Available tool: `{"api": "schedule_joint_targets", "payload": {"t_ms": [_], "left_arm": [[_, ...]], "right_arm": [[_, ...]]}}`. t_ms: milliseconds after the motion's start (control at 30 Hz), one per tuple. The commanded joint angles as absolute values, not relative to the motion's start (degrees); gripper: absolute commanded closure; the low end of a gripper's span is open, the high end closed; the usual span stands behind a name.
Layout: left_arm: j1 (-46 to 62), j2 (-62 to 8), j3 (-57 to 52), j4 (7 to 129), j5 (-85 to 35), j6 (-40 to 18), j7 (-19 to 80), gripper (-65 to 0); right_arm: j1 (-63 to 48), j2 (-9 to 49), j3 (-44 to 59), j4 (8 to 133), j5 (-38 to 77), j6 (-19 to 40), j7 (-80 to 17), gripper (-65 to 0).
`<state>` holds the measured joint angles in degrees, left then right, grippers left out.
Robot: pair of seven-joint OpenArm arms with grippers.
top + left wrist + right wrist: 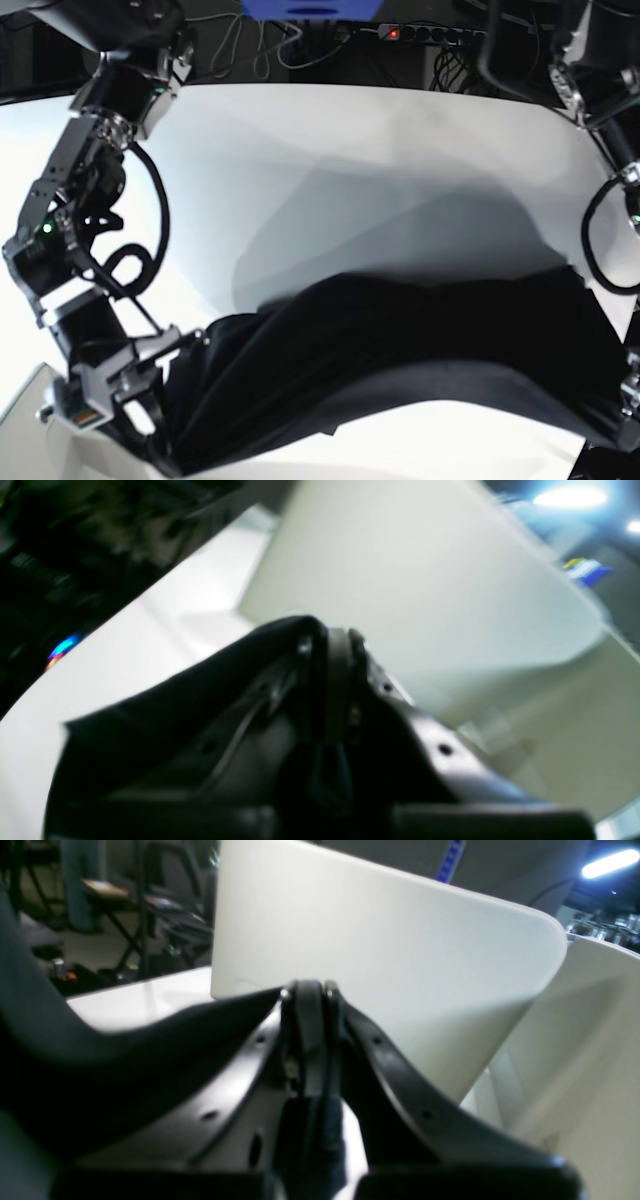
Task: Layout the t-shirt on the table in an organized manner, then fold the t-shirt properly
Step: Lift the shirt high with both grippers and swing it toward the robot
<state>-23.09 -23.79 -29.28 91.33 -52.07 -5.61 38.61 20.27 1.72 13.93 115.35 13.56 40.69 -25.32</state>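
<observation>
Right gripper [312, 990] at 7 o'clock and left gripper [332, 640] at 4 o'clock both look clamped on the t-shirt [400, 350], stretched high over the table [350, 150] at 6 o'clock; thin fabric could slip out under tension, dropping it crumpled.
</observation>
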Motion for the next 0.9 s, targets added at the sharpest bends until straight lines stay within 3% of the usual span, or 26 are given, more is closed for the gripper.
{"api": "schedule_joint_targets", "payload": {"t_ms": [0,100,600,867], "left_arm": [[-26.07,-24.92,-28.70,92.88,-52.44,-7.08,36.53,-0.2],[-28.62,-24.92,-26.24,94.29,-52.44,-9.36,36.53,-0.2],[-40.31,-26.59,-22.90,96.84,-52.88,-9.63,36.35,-0.2],[-43.03,-26.68,-20.79,97.27,-52.97,-9.63,36.35,-0.2]], "right_arm": [[22.46,2.15,14.73,116.35,14.64,40.00,-22.11,0.0],[25.80,2.15,16.13,116.35,14.64,40.00,-21.58,0.0],[41.36,4.97,19.74,116.44,14.37,40.00,-21.58,0.0],[43.56,5.76,21.14,116.97,14.37,40.00,-21.58,0.0]]}}
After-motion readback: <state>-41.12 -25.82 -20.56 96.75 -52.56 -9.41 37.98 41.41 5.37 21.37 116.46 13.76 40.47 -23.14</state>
